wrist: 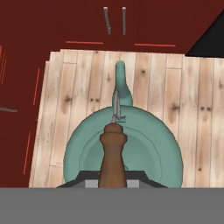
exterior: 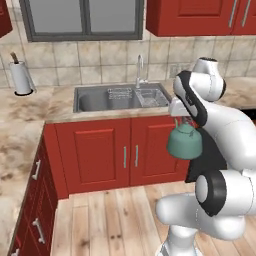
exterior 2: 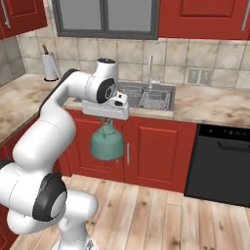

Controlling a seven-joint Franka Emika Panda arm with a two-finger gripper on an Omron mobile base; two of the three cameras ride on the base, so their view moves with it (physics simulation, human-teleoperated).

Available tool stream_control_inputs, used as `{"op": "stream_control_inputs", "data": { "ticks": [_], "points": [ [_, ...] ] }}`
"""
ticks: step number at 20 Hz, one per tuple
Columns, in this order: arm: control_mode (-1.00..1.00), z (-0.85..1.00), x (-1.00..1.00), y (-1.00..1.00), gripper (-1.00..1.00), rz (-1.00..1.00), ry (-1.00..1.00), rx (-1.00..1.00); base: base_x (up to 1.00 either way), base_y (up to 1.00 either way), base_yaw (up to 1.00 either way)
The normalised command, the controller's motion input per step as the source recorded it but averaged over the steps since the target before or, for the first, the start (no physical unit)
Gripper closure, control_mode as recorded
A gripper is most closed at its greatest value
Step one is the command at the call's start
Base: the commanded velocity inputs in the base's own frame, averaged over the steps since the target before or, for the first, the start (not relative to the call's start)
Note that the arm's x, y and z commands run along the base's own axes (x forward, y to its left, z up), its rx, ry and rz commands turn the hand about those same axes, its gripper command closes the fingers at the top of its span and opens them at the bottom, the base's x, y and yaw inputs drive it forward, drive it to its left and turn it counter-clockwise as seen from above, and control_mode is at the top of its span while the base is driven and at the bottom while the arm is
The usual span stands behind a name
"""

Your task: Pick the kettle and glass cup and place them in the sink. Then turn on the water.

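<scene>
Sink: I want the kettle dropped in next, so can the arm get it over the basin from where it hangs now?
Probably yes. The gripper holds the kettle by its handle, hanging over the floor before the cabinet doors, below counter level. It must rise first; the sink's left half looks free.

Teal kettle (exterior: 184, 142) upright, above floor

Glossy white rounded arm (exterior 2: 53, 127), black joint bands; white pedestal base (exterior: 182, 240)
</scene>
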Motion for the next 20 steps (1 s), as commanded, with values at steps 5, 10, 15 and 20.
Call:
{"op": "stream_control_inputs", "data": {
  "ticks": [5, 10, 15, 20],
  "points": [
    [1.0, 0.0, 0.0, 0.0, 1.0, 0.0, 0.0, 0.0, 0.72, -0.22, 0.0],
    [1.0, 0.0, 0.0, 0.0, 1.0, 0.0, 0.0, 0.0, 0.55, -0.32, 0.0],
    [1.0, 0.0, 0.0, 0.0, 1.0, 0.0, 0.0, 0.0, 0.36, -0.39, -0.12],
    [1.0, 0.0, 0.0, 0.0, 1.0, 0.0, 0.0, 0.0, 0.4, -0.41, -0.18]
  ]
}}
